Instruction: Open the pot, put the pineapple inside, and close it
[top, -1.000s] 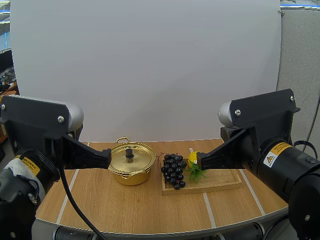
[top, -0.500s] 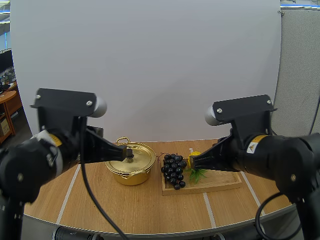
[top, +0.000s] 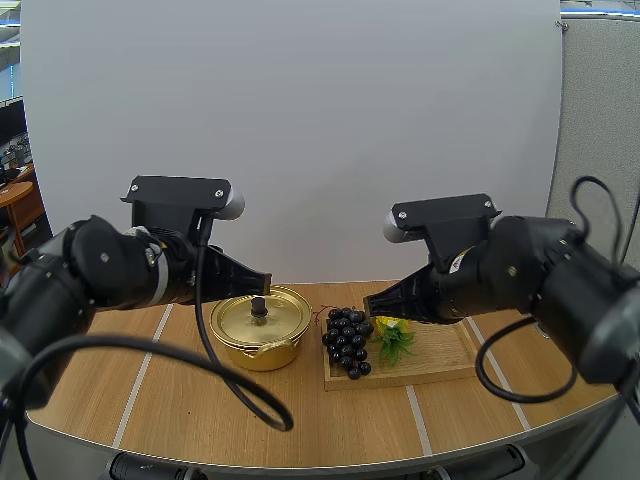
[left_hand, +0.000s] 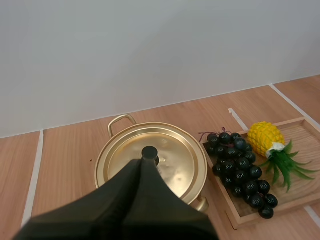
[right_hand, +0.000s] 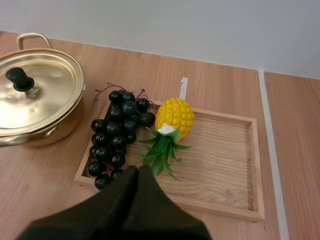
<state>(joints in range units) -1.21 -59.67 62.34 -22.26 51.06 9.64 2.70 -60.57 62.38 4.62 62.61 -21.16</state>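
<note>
High view places the pot (top: 262, 330), lid (top: 262, 318) on, at lower centre of the frame, the pineapple (top: 386, 322) right of it on the wooden tray (top: 440, 365), beside the grapes (top: 347, 340). Our left gripper (left_hand: 146, 164) hangs clenched on nothing just above the lid knob (left_hand: 149, 152); our right gripper (right_hand: 134, 172) is likewise closed, empty (over the tray's near edge). Descending closed like that would, we judge, bump the knob; the grapes crowd the pineapple. We read no writing.
</note>
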